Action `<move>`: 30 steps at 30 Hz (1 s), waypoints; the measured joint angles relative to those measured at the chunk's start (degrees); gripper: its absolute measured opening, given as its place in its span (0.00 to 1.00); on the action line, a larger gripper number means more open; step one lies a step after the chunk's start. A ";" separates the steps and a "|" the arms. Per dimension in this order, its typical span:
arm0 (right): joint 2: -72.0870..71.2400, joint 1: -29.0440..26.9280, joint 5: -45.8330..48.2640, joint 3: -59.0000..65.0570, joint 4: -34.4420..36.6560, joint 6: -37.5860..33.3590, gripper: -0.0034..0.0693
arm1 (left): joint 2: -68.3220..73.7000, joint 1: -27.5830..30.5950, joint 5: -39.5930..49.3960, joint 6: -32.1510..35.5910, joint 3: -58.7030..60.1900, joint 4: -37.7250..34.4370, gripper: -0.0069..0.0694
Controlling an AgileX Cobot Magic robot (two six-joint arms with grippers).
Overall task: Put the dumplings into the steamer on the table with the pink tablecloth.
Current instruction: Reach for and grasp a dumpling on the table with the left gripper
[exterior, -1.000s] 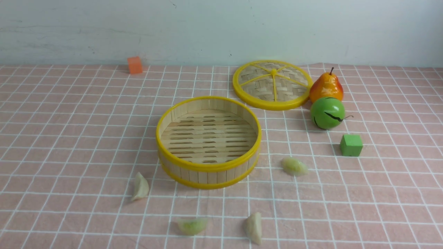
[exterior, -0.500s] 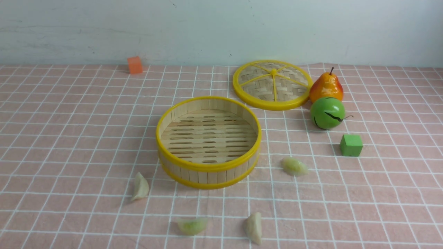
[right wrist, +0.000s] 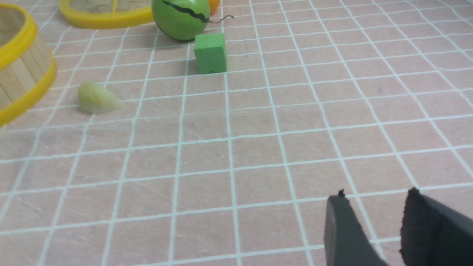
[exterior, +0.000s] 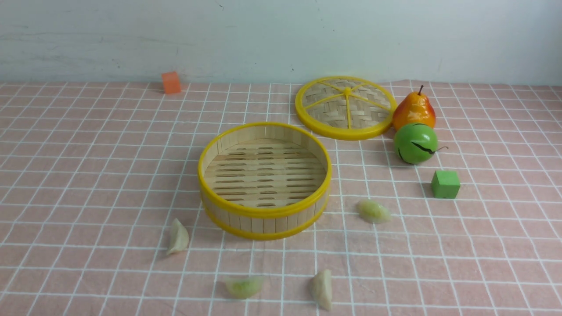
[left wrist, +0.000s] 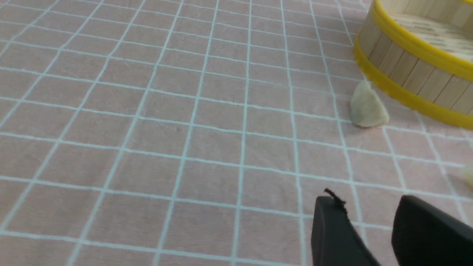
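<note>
While the left gripper [left wrist: 366, 207] and the right gripper [right wrist: 375, 207] hang part-open, holding nothing, four dumplings [exterior: 373, 211] lie on the pink tablecloth [exterior: 88, 175] around the steamer [exterior: 263, 213].
The near-left dumpling [exterior: 243, 286] lies crosswise; the near-right dumpling [exterior: 322, 289] points away. The left dumpling [exterior: 178, 237] points away beside the steamer's wall; the right dumpling lies crosswise. Beyond stand a green cube [exterior: 445, 184], a green fruit [exterior: 415, 143], a pear [exterior: 414, 110], the lid [exterior: 345, 107] and an orange cube [exterior: 171, 82], all clear of the steamer.

Left hand [left wrist: 366, 202], right hand [right wrist: 375, 195]: black tapered fingers [left wrist: 332, 232]
</note>
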 joint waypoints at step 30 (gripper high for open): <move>12.40 0.00 -1.35 -12.56 40.47 -8.90 0.08 | 21.93 0.00 12.89 0.74 -25.97 -25.45 0.07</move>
